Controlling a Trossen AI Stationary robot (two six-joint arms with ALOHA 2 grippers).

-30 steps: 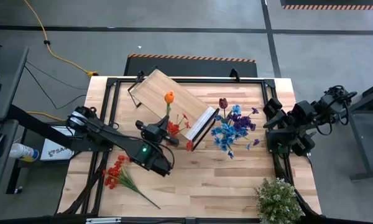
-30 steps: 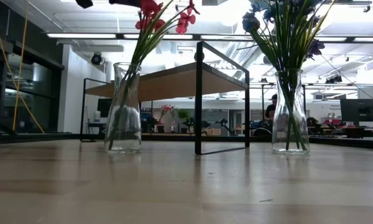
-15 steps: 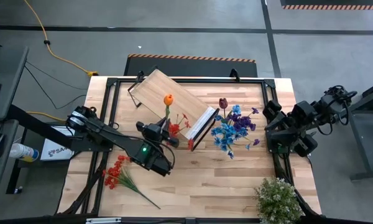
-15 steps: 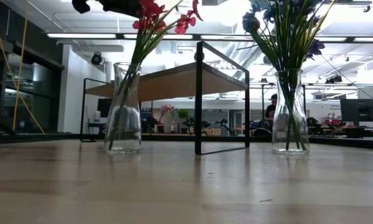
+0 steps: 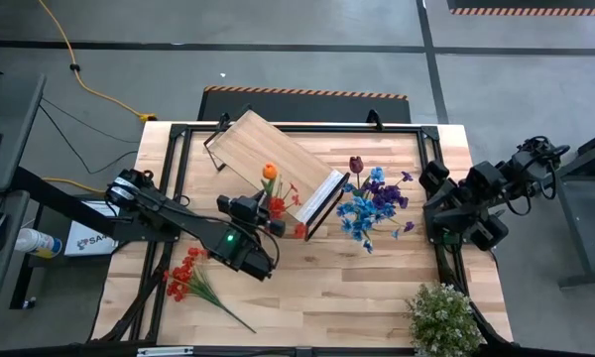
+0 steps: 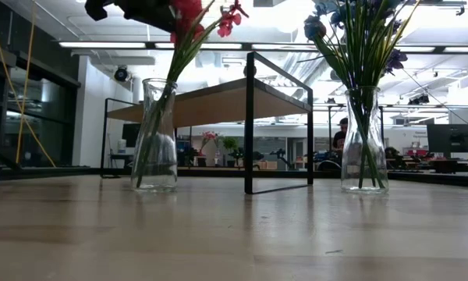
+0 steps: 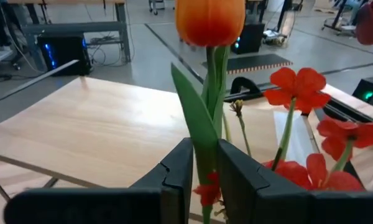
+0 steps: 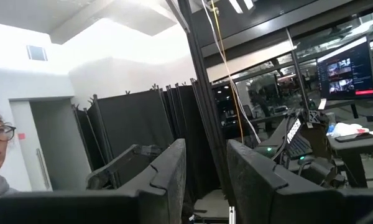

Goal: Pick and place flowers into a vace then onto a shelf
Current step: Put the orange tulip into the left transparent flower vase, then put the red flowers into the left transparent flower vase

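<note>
While the left hand (image 7: 202, 180) opens its two dark fingers around the green stem of the orange tulip (image 5: 269, 172), the step in hand looks like releasing that flower into the left vase (image 6: 154, 136). In the high view this hand sits over the middle of the desk (image 5: 377, 288), just beside the near edge of the shelf (image 5: 268, 154), with the tulip's head standing up above red blooms (image 5: 278, 205) that already fill that vase. The low view shows the vase standing upright on the desk with stems inside it and the dark arm just above its blooms. I cannot tell from these views whether the tulip's stem end is already inside the neck.

A second vase (image 6: 364, 140), to the right of the shelf, holds the blue and purple flowers (image 5: 374, 206) with the dark red tulip (image 5: 356, 164). One red spray (image 5: 188, 278) lies flat on the desk near the front left, not yet picked. The right hand (image 8: 205, 168) waits over the right edge of the desk, its fingers spread with nothing between them.

Next, the left hand likely needs to back away from the stem, clear of the crowded red stems.
</note>
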